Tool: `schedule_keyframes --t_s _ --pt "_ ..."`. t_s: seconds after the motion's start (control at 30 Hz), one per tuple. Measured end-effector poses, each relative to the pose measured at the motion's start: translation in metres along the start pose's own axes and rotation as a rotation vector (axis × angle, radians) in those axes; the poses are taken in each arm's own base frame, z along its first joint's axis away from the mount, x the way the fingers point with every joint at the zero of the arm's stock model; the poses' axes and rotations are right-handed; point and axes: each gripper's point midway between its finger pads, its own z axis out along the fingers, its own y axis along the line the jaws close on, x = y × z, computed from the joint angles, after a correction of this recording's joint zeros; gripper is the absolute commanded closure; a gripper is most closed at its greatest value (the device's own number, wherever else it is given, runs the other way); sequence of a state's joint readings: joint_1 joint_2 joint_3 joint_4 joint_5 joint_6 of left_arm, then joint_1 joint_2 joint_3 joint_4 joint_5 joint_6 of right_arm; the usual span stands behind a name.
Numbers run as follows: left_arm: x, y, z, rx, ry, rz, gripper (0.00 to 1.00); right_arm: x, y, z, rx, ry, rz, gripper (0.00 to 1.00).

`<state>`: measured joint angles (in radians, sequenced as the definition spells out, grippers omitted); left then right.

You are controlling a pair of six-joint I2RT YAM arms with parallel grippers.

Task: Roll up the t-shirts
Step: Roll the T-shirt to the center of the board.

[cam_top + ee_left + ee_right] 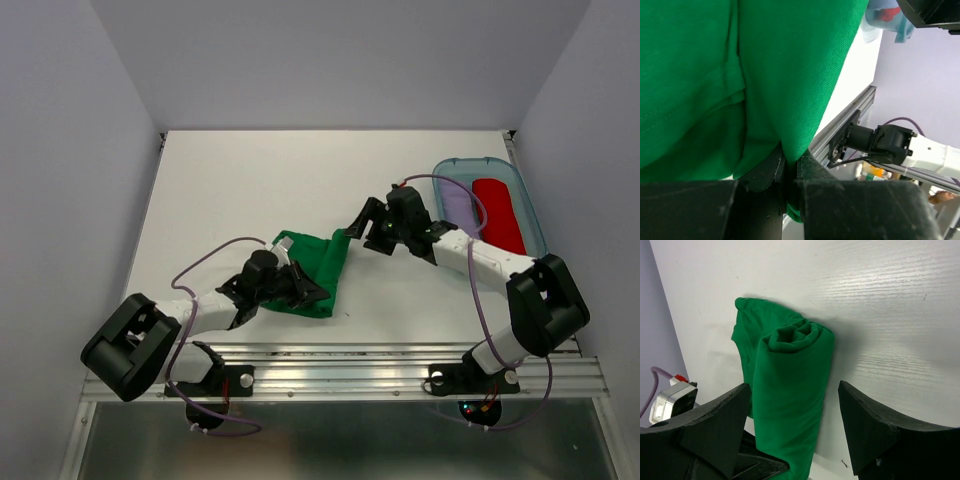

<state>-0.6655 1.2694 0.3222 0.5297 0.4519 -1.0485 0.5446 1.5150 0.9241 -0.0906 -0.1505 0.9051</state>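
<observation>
From above, the green t-shirt (pixel 312 268) is lying as a partly rolled bundle near the front middle of the worktop (pixel 250 180). The left gripper (pixel 305 290) is sitting at its near edge, and the right gripper (pixel 360 222) is hovering by its far right corner. A red t-shirt (pixel 497 212) and a lilac t-shirt (pixel 455 208) are resting in the blue bin (pixel 490 161) at the right, well apart from the work.

In the left wrist view, the left gripper (pixel 790 167) is pinching a fold of the green t-shirt (pixel 780 65). Its jaws are closed on the cloth, which is spreading away from them in broad creases.

In the right wrist view, the right gripper (pixel 792 395) is standing open. Its fingers (pixel 715 430) are sitting on either side of the green t-shirt (pixel 790 380) without touching it. The far end of the roll is showing loose, bunched folds, while a looser flap is sticking out on one side.

The step in hand looks like finishing this roll. Doing it well probably means keeping the left pinch firm as an anchor. The right gripper should come down square across the roll's full width and gather the loose flap, so that both ends are turning together and not skewing.
</observation>
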Motion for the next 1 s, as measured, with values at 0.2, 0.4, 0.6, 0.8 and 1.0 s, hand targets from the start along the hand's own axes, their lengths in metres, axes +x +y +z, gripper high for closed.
schedule_keyframes --t_s 0.2,0.4,0.6,0.8,1.0 --pt "-0.001 0.009 -0.006 0.019 -0.003 -0.055 1.0 0.002 0.01 -0.003 -0.04 0.028 -0.046 0.27" --pt "-0.003 0.013 -0.007 0.025 -0.002 -0.084 1.0 0.009 0.017 -0.006 -0.085 0.071 -0.069 0.6" --pt "-0.008 0.016 -0.009 0.024 -0.01 -0.101 1.0 0.021 0.026 -0.001 -0.127 0.11 -0.088 0.88" --pt "-0.009 0.017 -0.009 0.026 -0.014 -0.107 1.0 0.045 0.023 0.015 -0.125 0.176 -0.107 0.92" --pt "-0.009 0.02 -0.009 0.019 -0.007 -0.114 0.92 0.062 0.017 0.038 -0.101 0.238 -0.111 0.93"
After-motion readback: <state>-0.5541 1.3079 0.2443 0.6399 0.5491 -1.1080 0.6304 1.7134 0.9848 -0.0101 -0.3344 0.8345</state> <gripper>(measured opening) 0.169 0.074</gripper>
